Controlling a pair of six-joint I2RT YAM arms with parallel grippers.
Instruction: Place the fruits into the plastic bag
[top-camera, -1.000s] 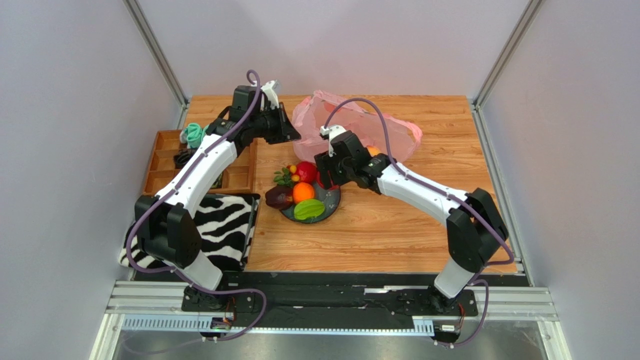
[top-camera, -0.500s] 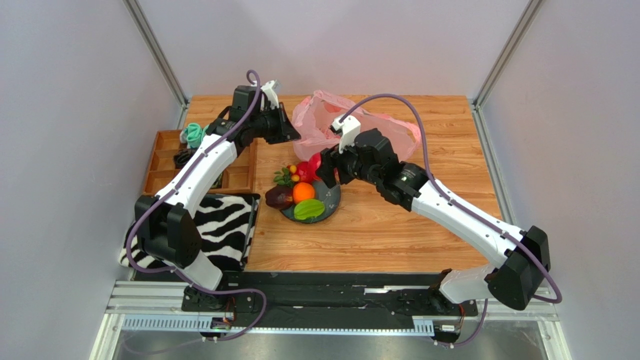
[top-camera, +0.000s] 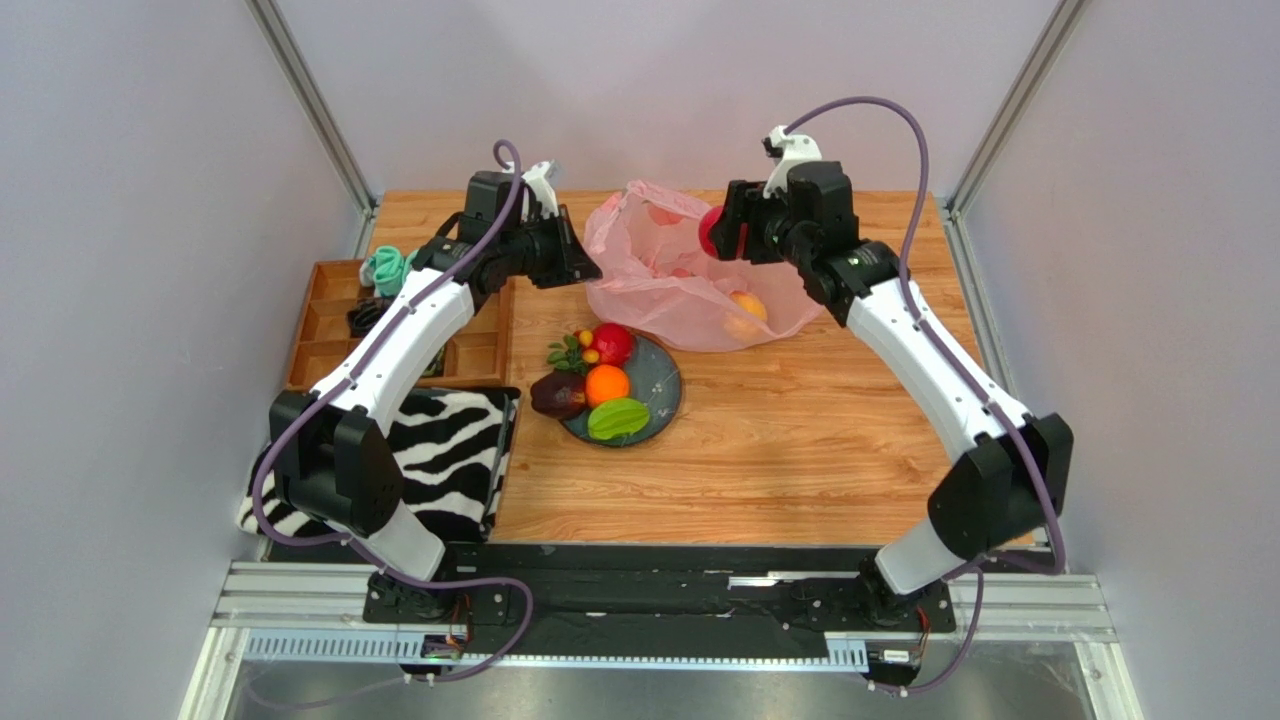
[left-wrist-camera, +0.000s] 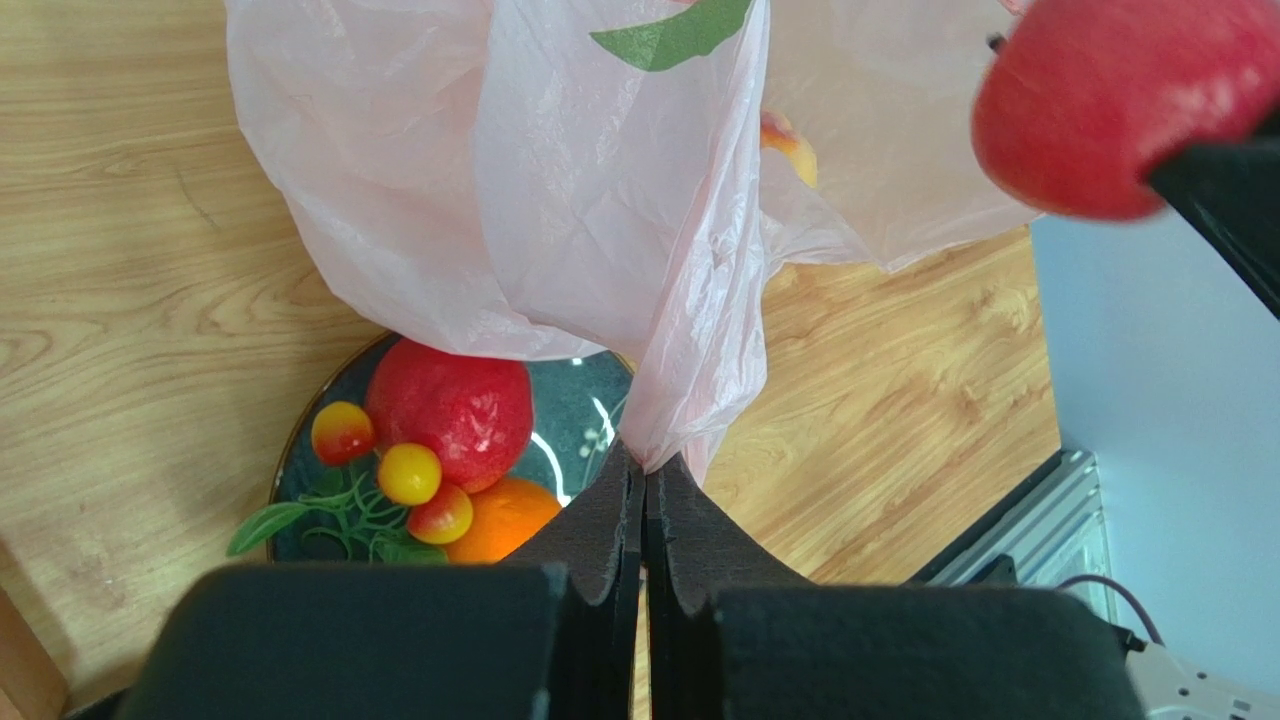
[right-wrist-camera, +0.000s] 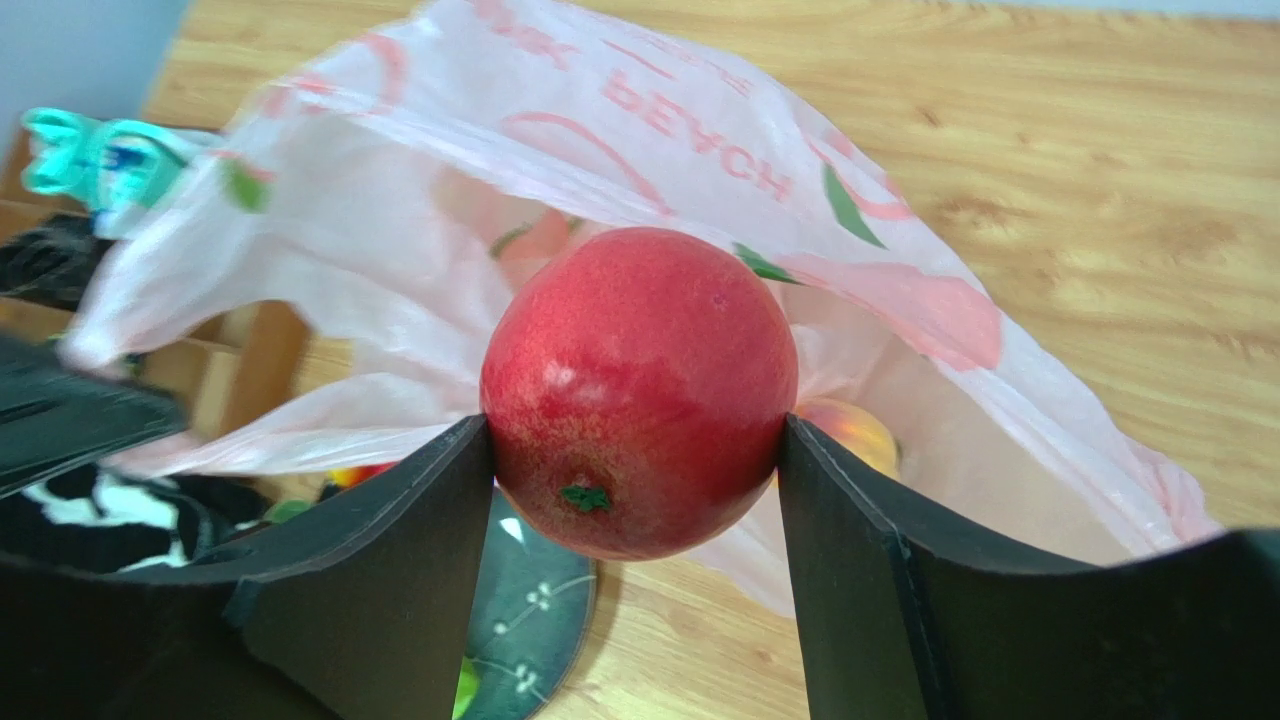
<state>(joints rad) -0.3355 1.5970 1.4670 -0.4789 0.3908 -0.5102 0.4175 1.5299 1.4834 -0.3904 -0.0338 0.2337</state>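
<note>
A wooden tray (top-camera: 338, 323) and a zebra cloth (top-camera: 451, 450) lie left of the plate (top-camera: 666, 393), the cloth nearer the arms' bases. Behind and left of the plate, the left gripper (top-camera: 582, 258) is clamped tight on the edge of the pink bag (top-camera: 661, 285), holding that edge up off the table (top-camera: 842, 435). Its wrist view shows the film pinched between closed fingers (left-wrist-camera: 601, 525), with the plate below. Packed close together on the plate are a purple fruit (top-camera: 558, 396), berries (top-camera: 568, 353), a red fruit (top-camera: 612, 344), an orange (top-camera: 607, 384) and a green fruit (top-camera: 618, 420). The bag lies behind the plate and spreads to its right, a peach (top-camera: 747, 311) showing through the film. Behind and right of the plate, the right gripper (top-camera: 712, 233) grips an apple (right-wrist-camera: 639, 383) between its two fingers, raised over the bag.
</note>
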